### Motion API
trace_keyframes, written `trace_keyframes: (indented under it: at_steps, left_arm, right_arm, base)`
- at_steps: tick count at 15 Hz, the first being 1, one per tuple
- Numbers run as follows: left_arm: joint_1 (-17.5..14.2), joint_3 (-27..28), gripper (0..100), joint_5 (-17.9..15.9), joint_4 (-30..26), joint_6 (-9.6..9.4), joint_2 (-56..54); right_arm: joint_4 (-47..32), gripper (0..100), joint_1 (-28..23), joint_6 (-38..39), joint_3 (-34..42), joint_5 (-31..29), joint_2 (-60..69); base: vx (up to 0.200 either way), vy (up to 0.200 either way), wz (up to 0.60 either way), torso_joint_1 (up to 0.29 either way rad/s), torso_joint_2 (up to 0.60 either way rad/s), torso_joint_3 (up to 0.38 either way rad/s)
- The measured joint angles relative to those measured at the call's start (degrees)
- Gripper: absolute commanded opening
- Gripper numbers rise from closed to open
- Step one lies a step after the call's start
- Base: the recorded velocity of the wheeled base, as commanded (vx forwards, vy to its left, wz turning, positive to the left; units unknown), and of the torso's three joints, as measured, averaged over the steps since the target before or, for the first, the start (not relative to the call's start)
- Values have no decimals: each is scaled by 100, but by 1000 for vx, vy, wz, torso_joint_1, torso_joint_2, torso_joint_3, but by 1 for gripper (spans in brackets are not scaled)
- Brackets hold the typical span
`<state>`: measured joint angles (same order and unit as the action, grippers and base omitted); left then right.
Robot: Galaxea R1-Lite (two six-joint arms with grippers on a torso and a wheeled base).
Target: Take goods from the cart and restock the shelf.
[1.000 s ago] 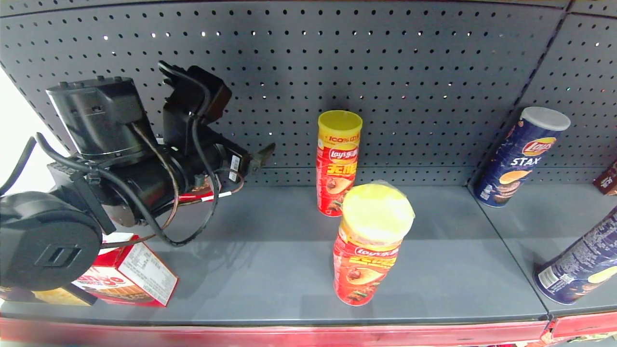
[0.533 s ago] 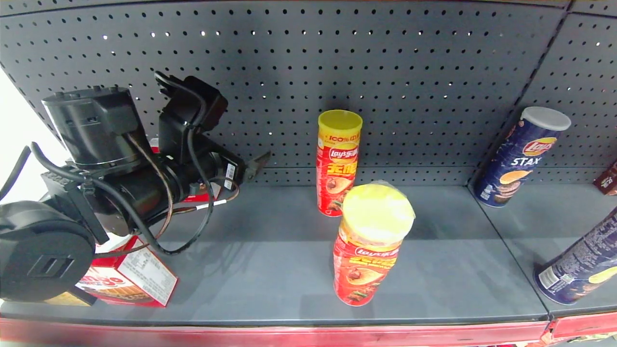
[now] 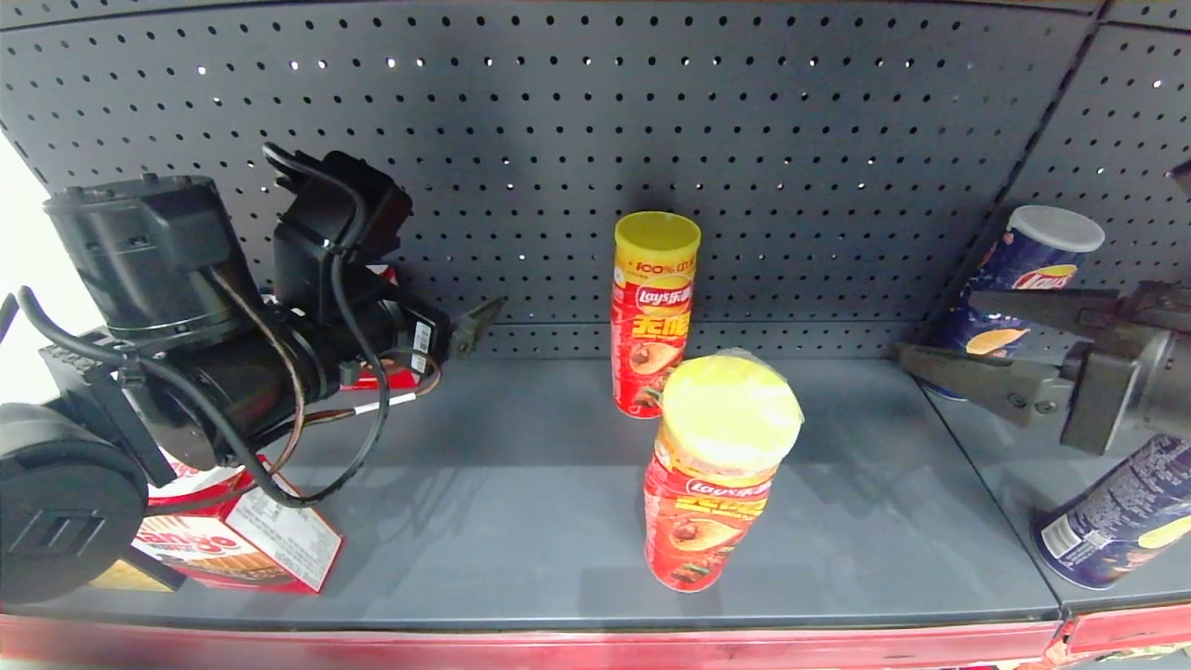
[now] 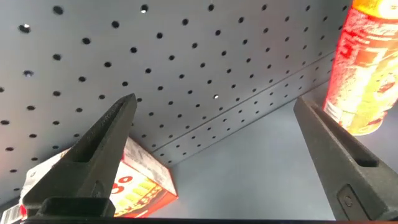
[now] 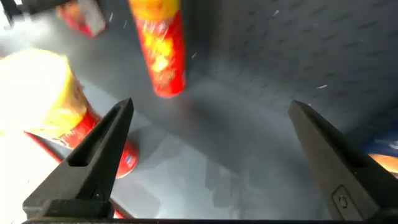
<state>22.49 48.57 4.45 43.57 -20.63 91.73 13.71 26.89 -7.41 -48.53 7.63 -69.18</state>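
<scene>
Jaws of the left gripper (image 4: pixel 217 121) stand wide apart with nothing between them. It hangs over the back left part of the shelf (image 3: pixel 521 521), facing the pegboard back panel (image 3: pixel 744 140). Jaws of the right gripper (image 3: pixel 938 326) are likewise wide apart and empty. This gripper sits at the shelf's right edge, in front of the rear blue chip can (image 3: pixel 1047 247), which it partly covers.

A small red box (image 4: pixel 140 183) lies at the back left corner, just beside one left finger. A larger red box (image 3: pixel 242 544) lies at the front left edge. The rear red chip can (image 3: pixel 651 316) stands upright near the back panel at mid-shelf. The front red chip can (image 3: pixel 716 475) stands upright near the front edge. A second blue chip can (image 3: pixel 1117 512) stands toward the front on the adjoining shelf section to the right.

Compared with one second ago, the left arm has shifted slightly to the left and still mostly hides the small red box. The right gripper has entered from the right. No can or box has moved.
</scene>
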Motion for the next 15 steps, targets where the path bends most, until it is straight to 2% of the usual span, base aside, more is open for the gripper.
trace_keyframes:
  at_steps: [15]
  left_arm:
    - [-85, -26, 100, -16, 61, -4, -39]
  right_arm:
    - [-12, 100, 607, -361, 663, -9, -1180]
  base:
    - [0, 0, 0, 0, 0, 0]
